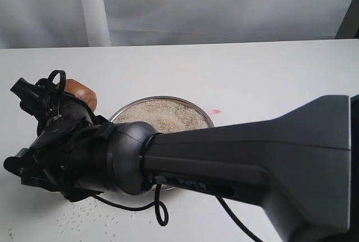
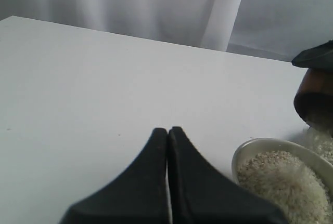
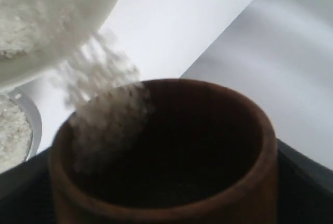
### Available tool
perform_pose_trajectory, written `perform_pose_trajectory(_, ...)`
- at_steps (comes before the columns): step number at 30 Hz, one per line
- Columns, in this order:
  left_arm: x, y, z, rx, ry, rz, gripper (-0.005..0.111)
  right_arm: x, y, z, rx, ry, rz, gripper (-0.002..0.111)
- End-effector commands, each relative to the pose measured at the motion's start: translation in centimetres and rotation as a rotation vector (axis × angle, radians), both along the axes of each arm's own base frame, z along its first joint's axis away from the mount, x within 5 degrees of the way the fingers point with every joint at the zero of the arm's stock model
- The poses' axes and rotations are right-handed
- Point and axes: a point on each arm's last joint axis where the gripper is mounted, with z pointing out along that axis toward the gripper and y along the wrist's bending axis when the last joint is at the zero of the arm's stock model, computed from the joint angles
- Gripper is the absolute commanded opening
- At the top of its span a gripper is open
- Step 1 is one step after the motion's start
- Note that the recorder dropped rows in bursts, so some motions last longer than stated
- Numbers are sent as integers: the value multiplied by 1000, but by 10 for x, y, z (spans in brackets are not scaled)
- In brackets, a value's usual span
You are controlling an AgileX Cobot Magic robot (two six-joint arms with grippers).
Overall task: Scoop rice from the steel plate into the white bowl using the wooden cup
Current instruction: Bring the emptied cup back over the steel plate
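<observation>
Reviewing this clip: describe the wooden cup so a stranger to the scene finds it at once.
On the white table, find the wide steel plate full of rice near the middle of the exterior view. At its upper left rim, gripped by the right hand, is the wooden cup. It is the only reddish-brown, rounded thing among silver, white and black.

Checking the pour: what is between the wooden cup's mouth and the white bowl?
A blurred stream of rice, from the wooden cup to the white bowl, in the right wrist view.
</observation>
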Motion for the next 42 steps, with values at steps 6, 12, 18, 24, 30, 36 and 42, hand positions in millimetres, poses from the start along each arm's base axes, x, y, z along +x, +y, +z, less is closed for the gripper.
perform_pose_trajectory(6,0,-1,1,-7,-8,-8,0,-1,3,9,-45,-112,30,0)
perform_pose_trajectory(12,0,-1,1,-7,-8,-8,0,-1,2,9,-40,-112,18,0)
perform_pose_trajectory(18,0,-1,1,-7,-8,-8,0,-2,1,6,136,25,-95,0)
perform_pose_trajectory(24,0,-1,1,-7,-8,-8,0,-2,-1,4,452,222,-289,0)
perform_pose_trajectory(30,0,-1,1,-7,-8,-8,0,-1,-5,25,830,493,-462,0)
perform_pose_trajectory(36,0,-1,1,-7,-8,-8,0,5,-47,74,1008,606,-470,0)
perform_pose_trajectory(42,0,-1,1,-7,-8,-8,0,42,-119,91,801,335,-579,0)
